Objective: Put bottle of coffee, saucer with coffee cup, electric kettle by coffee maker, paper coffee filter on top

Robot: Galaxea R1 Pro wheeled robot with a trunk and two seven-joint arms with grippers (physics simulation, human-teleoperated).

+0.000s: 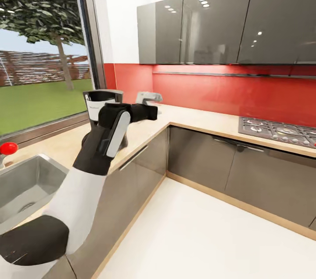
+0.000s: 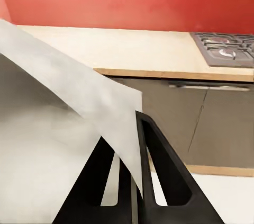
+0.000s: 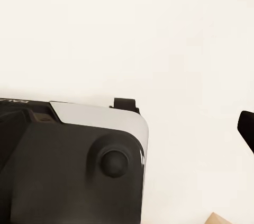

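The head camera looks forward and down from above the left arm into an L-shaped kitchen corner, with the bench, red backsplash and gas hob at middle range. The left wrist camera looks along its end effector across the floor gap at the same bench run, backsplash and hob, from lower down. The right wrist camera points down at pale floor, very close to the robot's own dark body.

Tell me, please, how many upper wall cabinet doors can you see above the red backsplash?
3: one upper cabinet door nearest the window, a middle one, and one over the stove, cut off by the picture's edge, so more may follow.
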